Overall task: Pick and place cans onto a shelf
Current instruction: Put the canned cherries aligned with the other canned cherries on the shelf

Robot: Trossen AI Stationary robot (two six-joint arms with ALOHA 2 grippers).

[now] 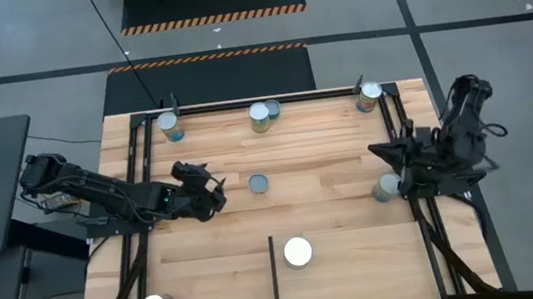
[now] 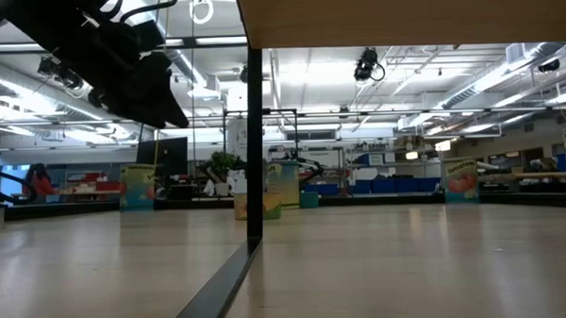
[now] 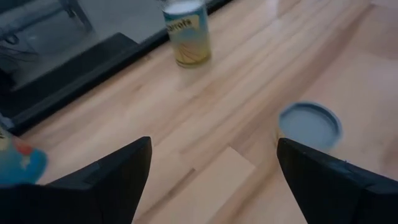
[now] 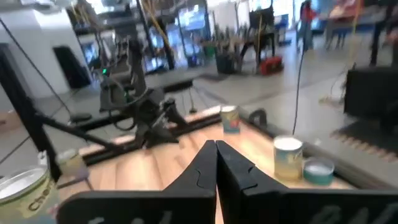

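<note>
A: Since the left claw [image 1: 214, 198] hangs released over the shelf [image 1: 326, 138], which can is nearest from above?
B: The blue-grey-topped can [image 1: 258, 183], upright, just beside it toward the right arm; nothing between.
A: Low view?
B: The black divider bar [image 2: 254, 151]; several clear cans beyond.
A: Left wrist?
B: Same can [image 3: 310, 124] ahead, off one finger [image 3: 336, 186]; carrots can [image 3: 186, 31] farther.
A: Right claw [image 4: 216, 149]?
B: Clenched, empty, at the shelf's edge.

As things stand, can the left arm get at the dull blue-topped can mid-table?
Probably yes: the left gripper hovers open beside the blue-topped can, with only bare board between them.
</note>
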